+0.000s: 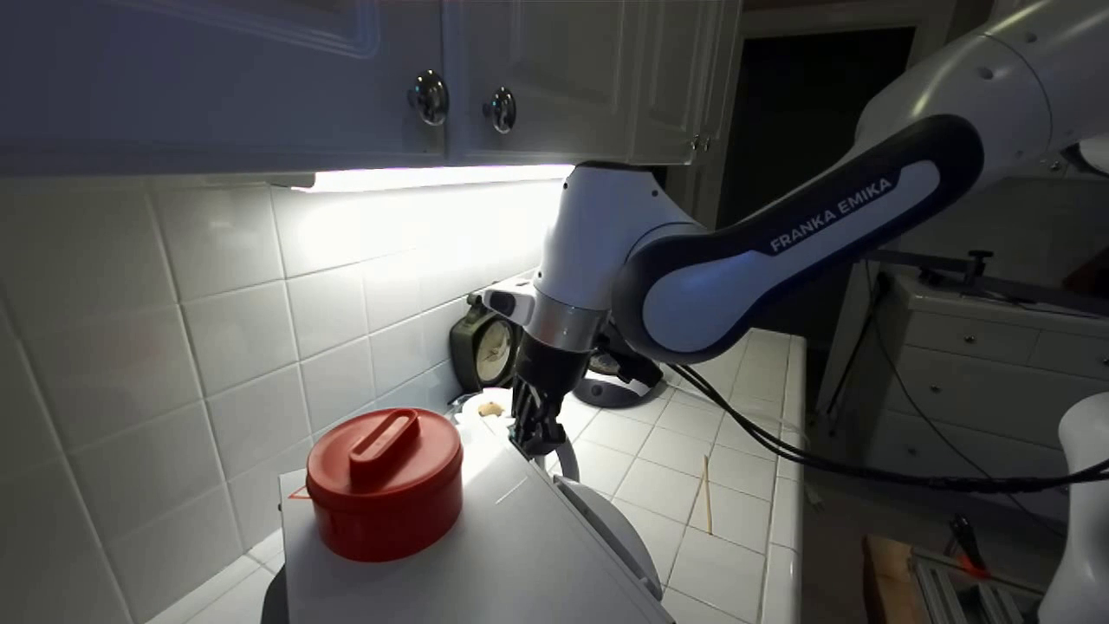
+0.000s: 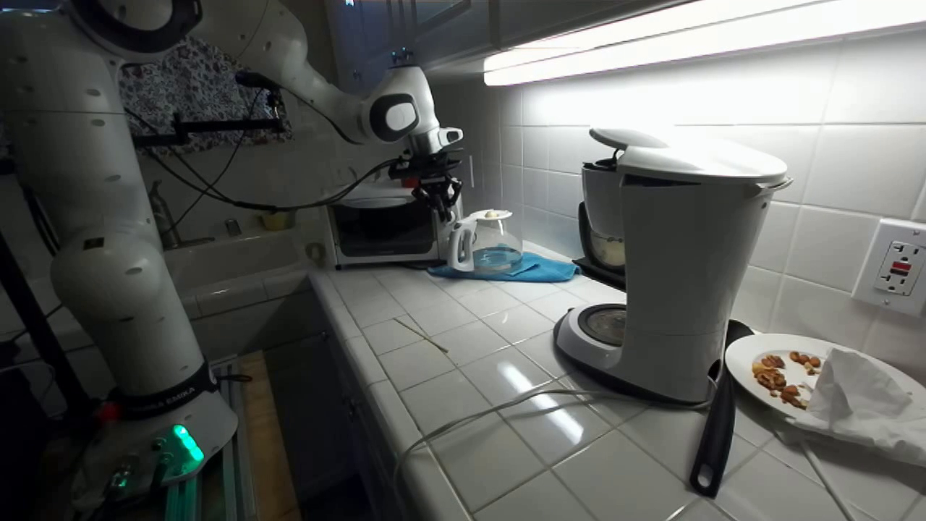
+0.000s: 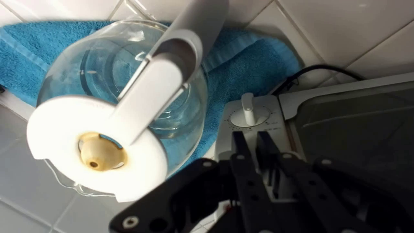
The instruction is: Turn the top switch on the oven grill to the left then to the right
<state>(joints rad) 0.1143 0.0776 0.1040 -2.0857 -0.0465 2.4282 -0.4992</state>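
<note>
Hand (image 3: 251,134): fingers (image 3: 240,144) nearly together, slim gap between; whether they pinch anything, I cannot tell.
Oven grill (image 2: 385,230): I see it on the tabletop (image 2: 434,376), about eight o'clock from the hand in an exterior view.
White dial (image 3: 249,113): on the grill, twelve o'clock from the hand in my wrist view.
Red tub (image 1: 385,494): on the grill's top.
Glass jug (image 2: 496,247): on a blue towel (image 2: 546,268).
</note>
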